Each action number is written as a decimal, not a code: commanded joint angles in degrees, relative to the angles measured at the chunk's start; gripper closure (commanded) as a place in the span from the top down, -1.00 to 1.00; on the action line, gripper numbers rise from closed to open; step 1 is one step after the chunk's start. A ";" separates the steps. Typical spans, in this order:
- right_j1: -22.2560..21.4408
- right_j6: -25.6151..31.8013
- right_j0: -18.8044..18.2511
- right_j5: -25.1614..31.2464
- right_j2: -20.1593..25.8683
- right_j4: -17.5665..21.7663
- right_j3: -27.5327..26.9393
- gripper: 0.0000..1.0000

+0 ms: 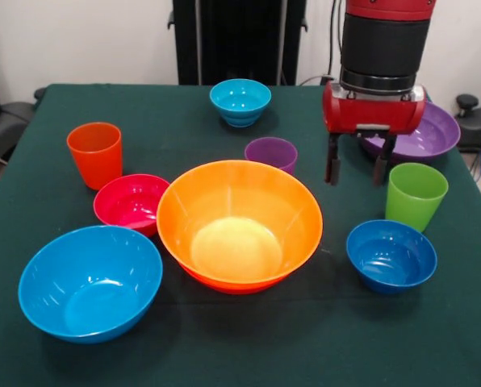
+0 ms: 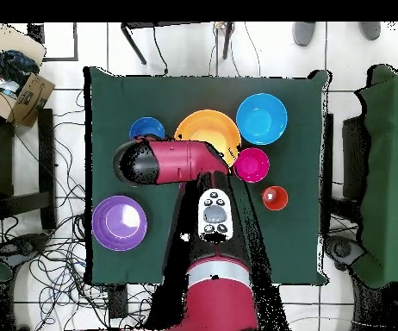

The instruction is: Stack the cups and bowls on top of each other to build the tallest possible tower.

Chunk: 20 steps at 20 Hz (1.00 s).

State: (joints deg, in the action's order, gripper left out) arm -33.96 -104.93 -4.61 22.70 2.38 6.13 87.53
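A large yellow-orange bowl (image 1: pixel 239 226) (image 2: pixel 208 134) sits mid-table, with an orange-red rim (image 1: pixel 224 284) showing under it. Around it are a sky-blue bowl (image 1: pixel 89 282) (image 2: pixel 261 118), a magenta bowl (image 1: pixel 131 201) (image 2: pixel 251 164), an orange cup (image 1: pixel 95 153) (image 2: pixel 274 197), a cyan bowl (image 1: pixel 240 101), a purple cup (image 1: pixel 271 153), a lime green cup (image 1: pixel 416 195) and a dark blue bowl (image 1: pixel 391 254) (image 2: pixel 147 129). My gripper (image 1: pixel 357 169) hangs open and empty between the purple and green cups, in front of the large purple bowl (image 1: pixel 426 135) (image 2: pixel 119 222). No tower stands. In the overhead view the arm hides the gripper.
The dark green table (image 1: pixel 224 355) (image 2: pixel 306 250) ends close behind the purple bowl and right of the green cup. A cardboard box (image 2: pixel 26 95) and cables lie on the floor beside the table.
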 commanded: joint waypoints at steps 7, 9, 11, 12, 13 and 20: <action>-4.83 2.17 -1.79 3.83 6.03 3.73 8.84 1.00; -7.15 1.53 -1.72 4.81 5.64 3.24 10.99 1.00; -9.39 1.70 -2.06 5.88 5.98 2.77 13.05 1.00; -10.45 1.96 -2.51 6.49 6.66 2.28 14.32 1.00; -11.38 1.98 -2.30 6.47 6.54 2.41 15.03 1.00; -13.42 2.62 -2.75 5.21 8.57 2.93 17.33 1.00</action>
State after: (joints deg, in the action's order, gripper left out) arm -45.48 -104.93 -6.76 22.69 4.75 6.33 99.15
